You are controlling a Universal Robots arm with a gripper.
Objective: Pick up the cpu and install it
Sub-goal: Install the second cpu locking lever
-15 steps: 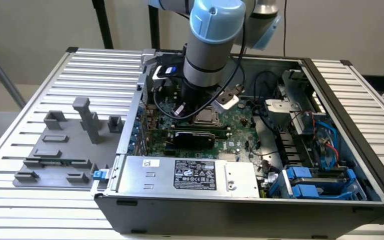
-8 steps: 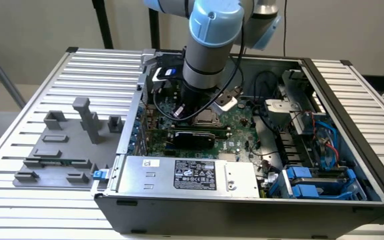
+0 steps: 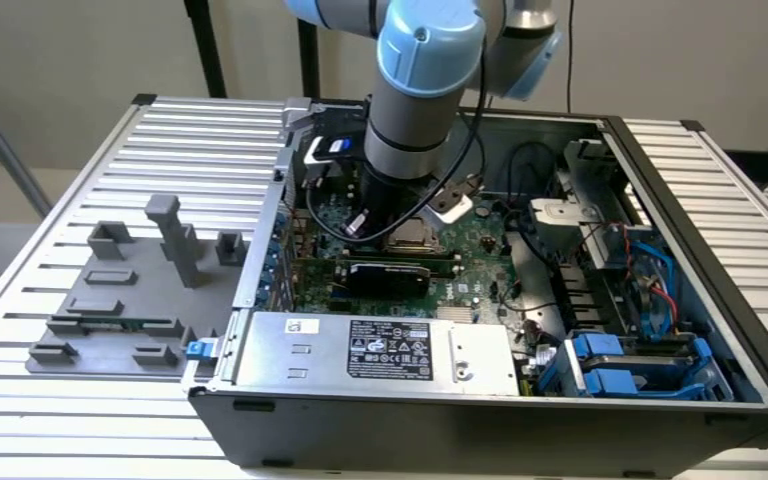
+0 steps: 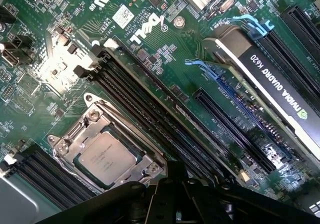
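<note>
The cpu [image 4: 105, 156], a silver-grey square chip with printed text, lies flat inside the metal socket frame [image 4: 80, 134] on the green motherboard [image 4: 45, 58]. The frame's plate sits over the chip's edges. My gripper [image 4: 175, 176] is a dark shape just beside the socket, shut, with nothing between its fingers. In the exterior view the arm reaches down into the open computer case [image 3: 491, 420], and the gripper [image 3: 381, 225] hangs low over the board next to the socket frame [image 3: 418, 240].
Black memory slots [image 4: 140, 98] run beside the socket. An NVIDIA graphics card [image 4: 280, 91] stands in a slot further off. A silver power supply [image 3: 371, 350], cables and blue drive bays [image 3: 624, 365] crowd the case. A grey fixture [image 3: 124, 300] holding a green memory stick [image 3: 124, 324] lies outside.
</note>
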